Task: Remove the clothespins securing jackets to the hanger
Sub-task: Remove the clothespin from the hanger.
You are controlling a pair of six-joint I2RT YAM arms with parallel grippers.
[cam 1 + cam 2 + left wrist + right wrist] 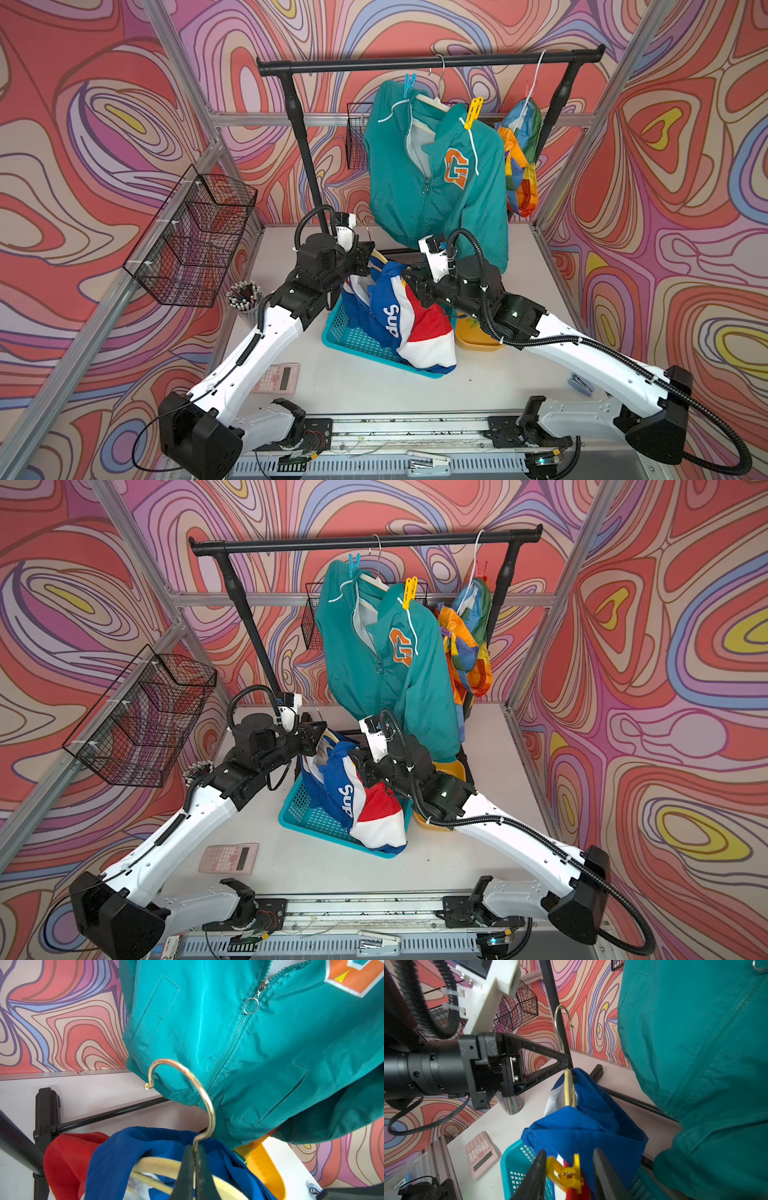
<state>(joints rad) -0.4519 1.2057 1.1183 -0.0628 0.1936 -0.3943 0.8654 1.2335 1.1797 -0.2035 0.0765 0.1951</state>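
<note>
Straddling the yellow clothespin (564, 1174), the right end effector (569, 1154) has its jaws spread, with the pin inside the gap. One finger (537, 1172) looks to be just touching one handle of the pin, and the opposite finger stands apart from the other handle, so nothing is squeezed yet. The pin's long axis runs roughly along the fingers, and its two handles splay across the gap, so closing the jaws should press them together. The pin's clamp end bites the red-and-white panel of the blue jacket (581, 1126). This arm is clearly the nearer one for the job.

The left end effector (195, 1148) is pressed together on the neck of the brass hook (211, 1115), holding the cream hanger (568, 1086) upright with the blue jacket draped from it over the teal basket (357, 336) on the counter (374, 390).

Further out, the teal jacket (436, 187) hangs from the black rail (415, 62), with a blue clothespin (409, 85) at one shoulder and a second yellow clothespin (473, 111) at the other. The rainbow jacket (521, 158) hangs just beside it, and I cannot make out its pins clearly.
</note>
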